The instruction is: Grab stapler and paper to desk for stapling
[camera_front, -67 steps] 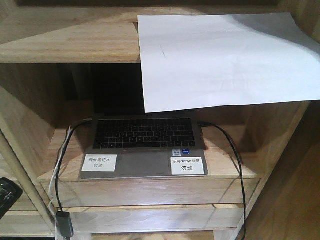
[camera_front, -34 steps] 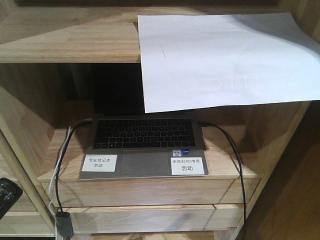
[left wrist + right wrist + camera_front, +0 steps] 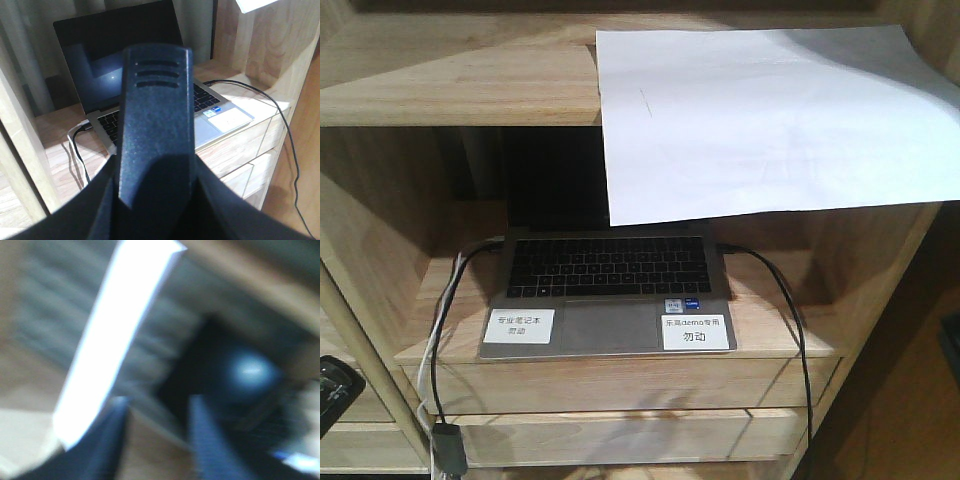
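In the front view, the large plain white rectangular sheet of paper (image 3: 760,120) lies on the top board of the light-wood shelf unit (image 3: 450,90). Its near part overhangs the board's edge and hangs in front of the compartment below. In that compartment sits an open silver-grey laptop (image 3: 610,290) with two small white printed labels (image 3: 519,325) on its palm rest, and black cables (image 3: 790,300) trail from both its sides. I cannot see the desk in any view.

In the left wrist view, a small black moulded body with three short slots near its end fills the middle. I take it for the stapler (image 3: 155,125), though no orange end shows. The left gripper (image 3: 155,215) looks clamped on it, with dark fingers flanking it low down.

The right wrist view is badly blurred. The right gripper (image 3: 157,410) has its two dark fingers spread with nothing between them. The paper shows as a bright strip up and to the left of them, untouched.

I judge the paper to be very light, limp and slippery on the wood. I would pinch the free overhanging edge, close fully on the thin sheet, and draw it off slowly so it neither creases nor slips. The stapler is rigid and denser, so a firm hold across its body should keep it.
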{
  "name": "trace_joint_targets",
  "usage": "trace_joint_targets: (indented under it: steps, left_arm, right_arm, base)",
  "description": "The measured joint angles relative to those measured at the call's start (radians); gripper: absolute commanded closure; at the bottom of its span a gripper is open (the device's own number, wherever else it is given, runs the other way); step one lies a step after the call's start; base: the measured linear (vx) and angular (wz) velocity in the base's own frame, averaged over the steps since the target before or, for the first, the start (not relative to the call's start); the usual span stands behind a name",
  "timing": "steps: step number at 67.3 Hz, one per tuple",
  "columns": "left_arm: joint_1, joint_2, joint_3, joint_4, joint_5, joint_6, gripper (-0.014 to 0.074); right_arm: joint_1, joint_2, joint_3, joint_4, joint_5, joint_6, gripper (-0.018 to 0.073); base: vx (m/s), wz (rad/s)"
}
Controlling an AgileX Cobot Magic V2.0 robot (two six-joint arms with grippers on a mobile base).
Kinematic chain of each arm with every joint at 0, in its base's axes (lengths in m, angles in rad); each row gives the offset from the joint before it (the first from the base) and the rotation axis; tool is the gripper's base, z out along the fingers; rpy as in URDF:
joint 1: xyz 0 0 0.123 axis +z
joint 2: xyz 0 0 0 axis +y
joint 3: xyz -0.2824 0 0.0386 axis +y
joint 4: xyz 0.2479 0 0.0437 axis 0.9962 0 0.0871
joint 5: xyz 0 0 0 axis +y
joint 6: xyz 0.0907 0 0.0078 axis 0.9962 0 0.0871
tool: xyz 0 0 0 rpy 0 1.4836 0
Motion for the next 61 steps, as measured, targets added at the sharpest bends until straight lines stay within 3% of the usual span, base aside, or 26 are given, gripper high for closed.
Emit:
trace_joint_targets:
  steps: [15, 23, 39, 61]
  left_arm:
    - [0.000, 0.000, 0.000, 0.000, 0.000, 0.000, 0.0603]
    - [0.000, 0.000, 0.000, 0.000, 0.000, 0.000, 0.0603]
    - [0.000, 0.000, 0.000, 0.000, 0.000, 0.000, 0.0603]
    - [0.000, 0.000, 0.000, 0.000, 0.001, 0.000, 0.0603]
  right_arm:
    - [0.000, 0.399, -0.041, -0.058, -0.376, 0.041, 0.0064]
    - [0.000, 0.547, -0.126, -0.103, -0.471, 0.081, 0.0064]
    - [0.000, 0.707, -0.261, -0.162, -0.511, 0.096, 0.0064]
    - [0.009, 0.830, -0.399, -0.166, -0.514, 0.107, 0.0074]
  base:
    - [0.00, 0.00]
    - [0.00, 0.00]
    - [0.00, 0.00]
    - [0.00, 0.00]
